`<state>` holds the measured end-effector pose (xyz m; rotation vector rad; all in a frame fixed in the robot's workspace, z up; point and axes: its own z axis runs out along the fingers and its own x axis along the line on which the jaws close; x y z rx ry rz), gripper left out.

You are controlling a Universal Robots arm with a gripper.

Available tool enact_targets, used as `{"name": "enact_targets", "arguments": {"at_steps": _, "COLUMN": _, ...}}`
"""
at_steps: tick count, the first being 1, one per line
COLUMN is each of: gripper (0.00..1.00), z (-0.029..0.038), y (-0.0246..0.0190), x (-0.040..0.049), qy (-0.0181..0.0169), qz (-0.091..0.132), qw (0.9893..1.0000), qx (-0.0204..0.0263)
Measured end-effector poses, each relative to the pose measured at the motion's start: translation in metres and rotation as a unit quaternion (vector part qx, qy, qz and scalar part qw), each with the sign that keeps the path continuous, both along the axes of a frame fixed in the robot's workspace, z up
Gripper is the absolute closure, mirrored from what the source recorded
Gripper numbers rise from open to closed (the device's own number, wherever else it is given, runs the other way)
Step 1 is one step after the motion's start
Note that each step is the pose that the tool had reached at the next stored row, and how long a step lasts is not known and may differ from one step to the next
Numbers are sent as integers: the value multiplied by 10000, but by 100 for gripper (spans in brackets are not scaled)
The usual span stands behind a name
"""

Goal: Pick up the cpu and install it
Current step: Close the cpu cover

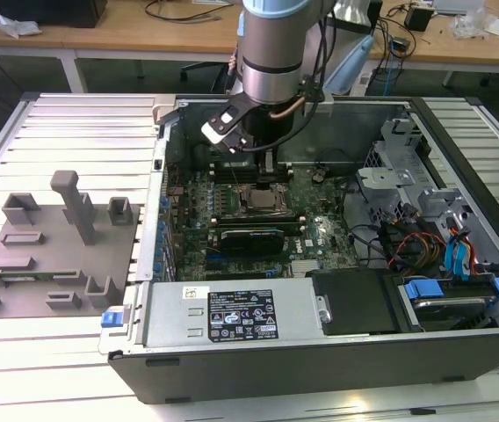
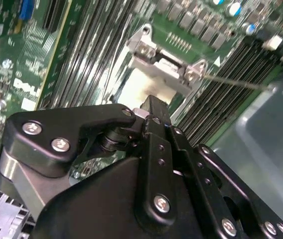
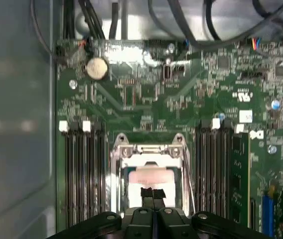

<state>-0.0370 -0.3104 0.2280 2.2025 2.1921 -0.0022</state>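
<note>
The cpu (image 3: 151,175) is a pale square chip lying flat inside the metal-framed socket (image 3: 115,164) on the green motherboard. In the second wrist view the cpu (image 2: 137,88) shows as a bright patch just past the fingertips. My gripper (image 3: 153,192) hovers right over the chip's near edge, its two black fingers pressed together with nothing seen between them. Whether the tips touch the chip I cannot tell. In the exterior view the gripper (image 1: 267,163) hangs inside the open computer case, just behind the socket (image 1: 263,200).
Memory slots (image 3: 84,174) flank the socket on both sides. A long black card (image 1: 249,236) lies in front of it. A grey tray (image 1: 56,246) with upright fixtures sits at the exterior view's left, a drive cage with cables (image 1: 416,202) at its right.
</note>
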Motion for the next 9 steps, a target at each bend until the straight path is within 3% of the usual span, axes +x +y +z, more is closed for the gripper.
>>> {"name": "enact_targets", "arguments": {"at_steps": 9, "gripper": 89, "z": -87, "y": 0, "x": -135, "qy": 0, "qz": -2, "qw": 10000, "qx": -1}}
